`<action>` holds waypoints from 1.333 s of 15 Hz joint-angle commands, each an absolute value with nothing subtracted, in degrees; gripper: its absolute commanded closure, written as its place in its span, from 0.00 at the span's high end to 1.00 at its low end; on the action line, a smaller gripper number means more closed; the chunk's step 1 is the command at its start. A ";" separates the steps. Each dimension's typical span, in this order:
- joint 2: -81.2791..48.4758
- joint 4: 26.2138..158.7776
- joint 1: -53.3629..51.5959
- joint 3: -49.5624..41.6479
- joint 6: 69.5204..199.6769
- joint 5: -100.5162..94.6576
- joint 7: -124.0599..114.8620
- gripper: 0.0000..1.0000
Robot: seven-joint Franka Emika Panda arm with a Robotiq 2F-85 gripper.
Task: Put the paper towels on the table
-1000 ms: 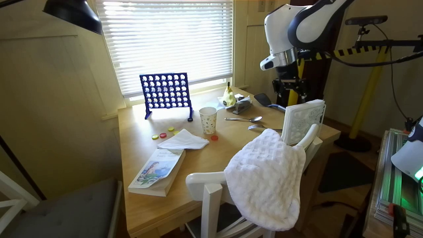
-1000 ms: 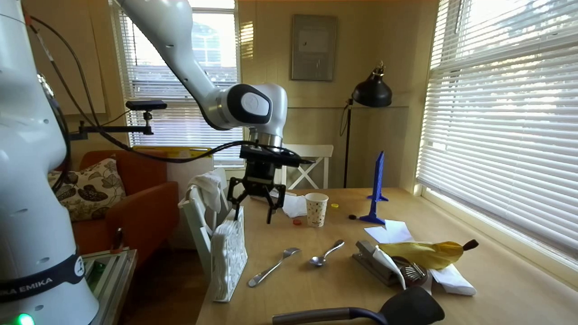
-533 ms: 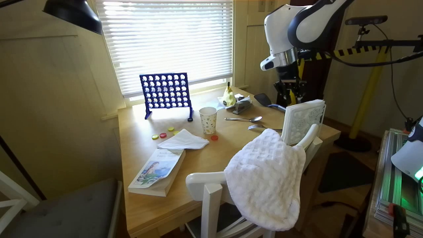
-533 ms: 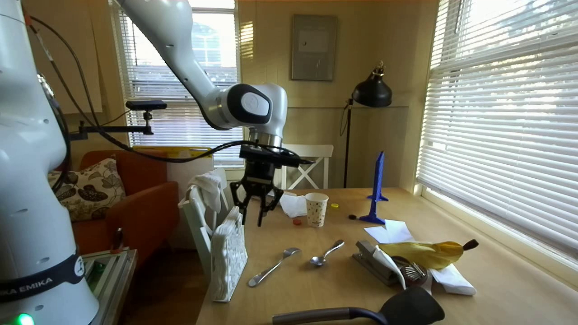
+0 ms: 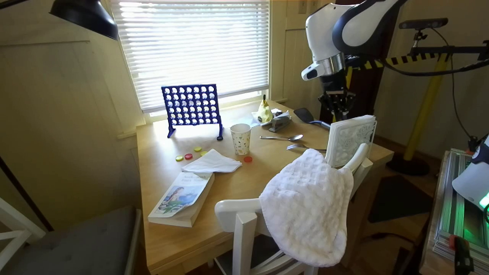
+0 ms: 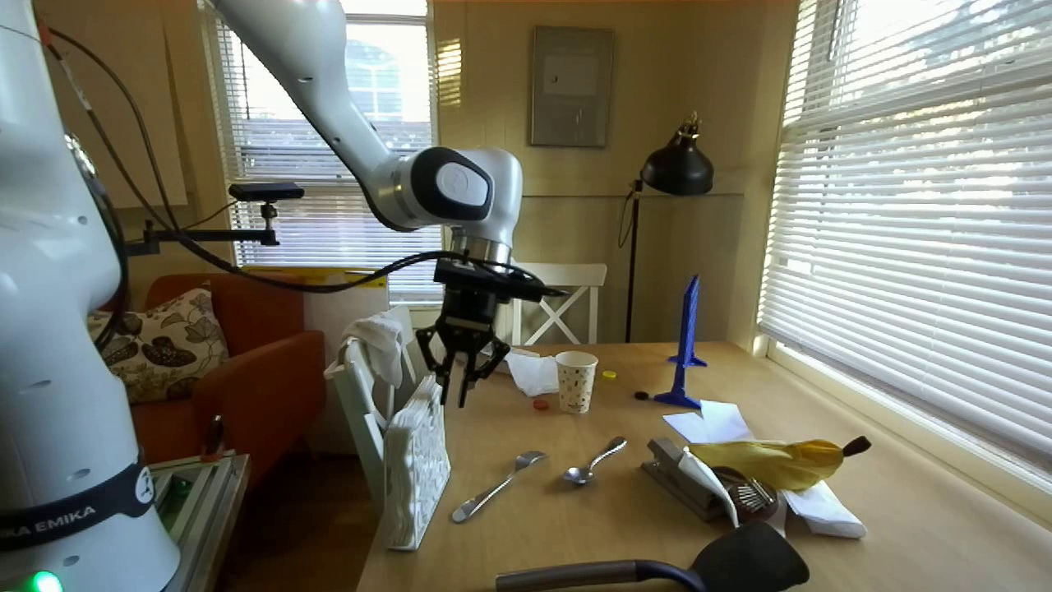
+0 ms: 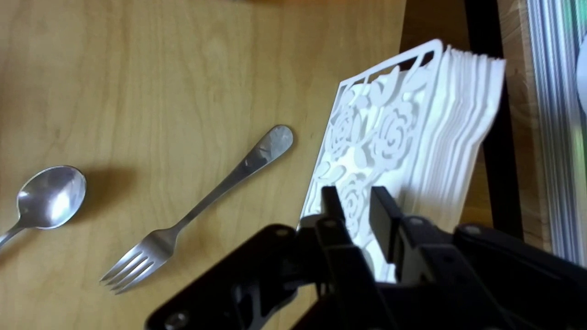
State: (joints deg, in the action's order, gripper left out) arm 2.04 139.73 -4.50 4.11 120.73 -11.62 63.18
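Observation:
The paper towels (image 7: 470, 98) are a thick white stack standing on edge in a white holder (image 7: 394, 123) with cut-out roses. In both exterior views this stack stands at the edge of the tan wooden table (image 6: 592, 518), beside a chair. My gripper (image 7: 354, 192) is over the holder, its two black fingers partly drawn together. A gap stays between them, and the holder's pattern shows through it with nothing gripped. In an exterior view the gripper (image 6: 453, 401) hangs by the stack's upper corner; whether a finger touches it, I cannot tell.
A fork (image 7: 206, 201) and a spoon (image 7: 50, 197) lie near the holder. A black spatula (image 6: 748, 567), a stapler (image 6: 678, 481), a paper cup (image 5: 240, 139) and a blue grid game (image 5: 193, 105) are on the table. White textured cloth (image 5: 309, 206) drapes over the chair.
The fingers have come much closer together over the last second. The wrist has shifted and tilted slightly. The stack in its holder has not moved.

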 commanded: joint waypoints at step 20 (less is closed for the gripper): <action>2.99 137.67 -4.35 1.19 112.54 -0.70 81.09 0.07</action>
State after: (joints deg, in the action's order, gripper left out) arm 4.16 139.30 -4.91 1.45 114.97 -2.53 77.94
